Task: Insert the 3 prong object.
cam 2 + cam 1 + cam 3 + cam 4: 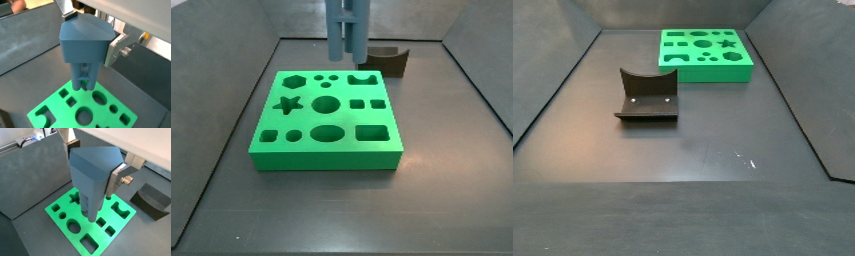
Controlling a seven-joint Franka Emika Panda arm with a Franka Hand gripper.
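Note:
The 3 prong object (pixel 90 178) is a blue-grey bar with a wedge-shaped top, and it hangs upright. My gripper (pixel 91 165) is shut on its upper part, with one silver finger (pixel 115 179) flat on its side. It shows the same way in the other wrist view: gripper (pixel 90 31), object (pixel 83 42), prongs (pixel 81 80) pointing down. The prongs hover above the green holed board (pixel 63 208), which also shows in the other wrist view (pixel 63 112). In a side view the bar (pixel 346 30) hangs over the board's (pixel 325 152) far edge, near three small round holes. The gripper itself is out of frame in both side views.
The dark fixture with a curved notch (pixel 647 97) stands on the floor apart from the green board (pixel 707 72); it also shows in a side view (pixel 385 60) and in a wrist view (pixel 150 198). Grey walls enclose the dark floor.

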